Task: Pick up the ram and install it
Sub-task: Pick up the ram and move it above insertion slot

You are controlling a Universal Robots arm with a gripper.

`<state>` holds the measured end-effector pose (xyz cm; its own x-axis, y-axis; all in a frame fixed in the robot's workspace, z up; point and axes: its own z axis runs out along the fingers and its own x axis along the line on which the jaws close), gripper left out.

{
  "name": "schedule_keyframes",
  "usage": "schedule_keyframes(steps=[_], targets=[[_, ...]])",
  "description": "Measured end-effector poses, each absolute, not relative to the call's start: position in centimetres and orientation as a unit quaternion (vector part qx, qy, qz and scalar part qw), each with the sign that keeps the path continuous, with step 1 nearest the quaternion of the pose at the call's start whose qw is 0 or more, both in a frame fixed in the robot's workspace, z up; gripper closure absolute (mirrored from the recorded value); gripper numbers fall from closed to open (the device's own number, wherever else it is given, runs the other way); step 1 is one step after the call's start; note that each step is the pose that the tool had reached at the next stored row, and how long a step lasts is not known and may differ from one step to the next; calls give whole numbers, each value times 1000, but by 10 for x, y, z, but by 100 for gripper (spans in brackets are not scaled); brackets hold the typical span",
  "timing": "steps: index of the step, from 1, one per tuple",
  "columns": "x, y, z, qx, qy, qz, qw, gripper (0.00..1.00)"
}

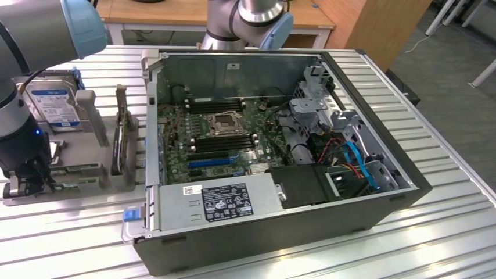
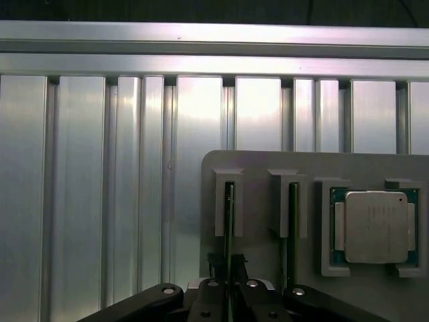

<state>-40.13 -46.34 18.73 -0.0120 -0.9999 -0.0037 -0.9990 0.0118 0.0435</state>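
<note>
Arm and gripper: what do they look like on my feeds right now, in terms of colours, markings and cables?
The arm is built of thick silver-grey tubular segments with light blue caps on the joints. A thin black cable runs beside its lower part, and a small blue light glows near the wrist. The gripper is black, made of angular linkage bars with round silver pivot pins.

Shiny silver table (image 1: pixel 434 232) with long grooves (bright light glints on it), light brown wooden desk (image 1: pixel 171 14) behind, tall wooden panel (image 1: pixel 372 29) beside it, grey floor (image 1: pixel 457 99), thin white cable (image 1: pixel 419 42) lying there
</note>
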Motion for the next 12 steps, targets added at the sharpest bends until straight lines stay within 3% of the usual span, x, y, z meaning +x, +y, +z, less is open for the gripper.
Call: schedule_keyframes(steps=[5, 12], targets=[[-401, -463, 189, 703, -711, -17, 14, 86], [-401, -462, 221, 703, -711, -16, 14, 86]])
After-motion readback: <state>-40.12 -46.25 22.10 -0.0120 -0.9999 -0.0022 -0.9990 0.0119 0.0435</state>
